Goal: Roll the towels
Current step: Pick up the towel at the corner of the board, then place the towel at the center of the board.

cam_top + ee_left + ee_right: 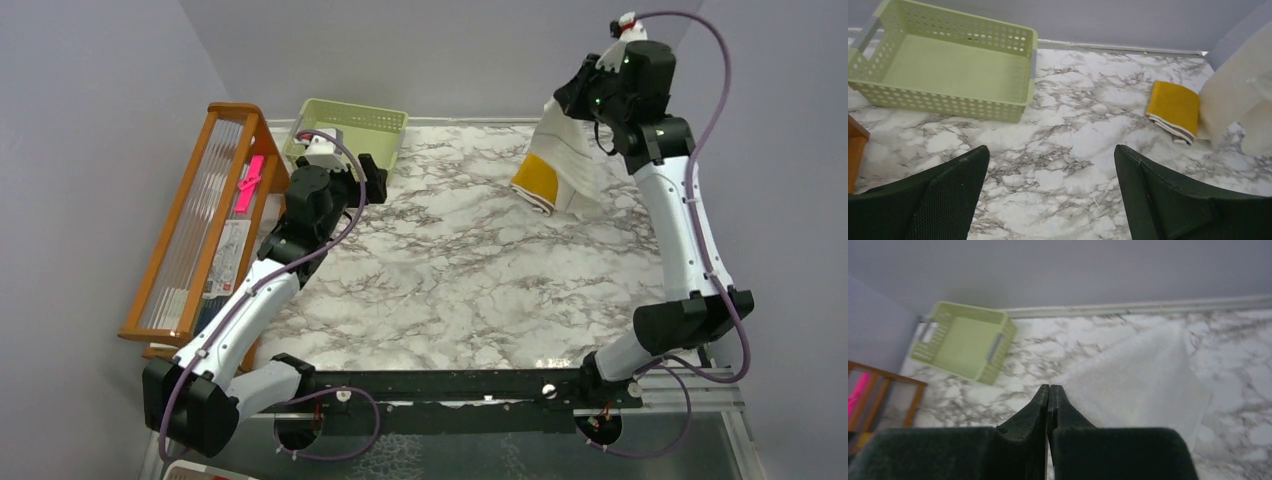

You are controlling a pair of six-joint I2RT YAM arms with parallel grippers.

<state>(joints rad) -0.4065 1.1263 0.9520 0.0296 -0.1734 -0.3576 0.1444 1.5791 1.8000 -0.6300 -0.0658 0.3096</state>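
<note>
Step in hand, judged from the hang of the cloth: raising and opening out the cream-white towel (565, 160) so it can be laid flat. Right gripper (1049, 390): jaws pressed together, pinching an edge of that towel, held high at the upper right of the top view. The cloth drapes down from it, and its lower end appears to rest on the marble table (450, 290). Mustard-yellow towel (1174, 106): lies folded or loosely rolled on the table, just left of the hanging cloth, with its white-and-brown edge showing; whether it is properly rolled cannot be told. Left gripper (1051, 152): fingers spread wide, holding nothing, high over the table beside the pale green basket (350, 104), well apart from both towels. Next move calls for spreading the cream-white towel flat on bare marble, probably with the left gripper taking a second corner, before any rolling.
</note>
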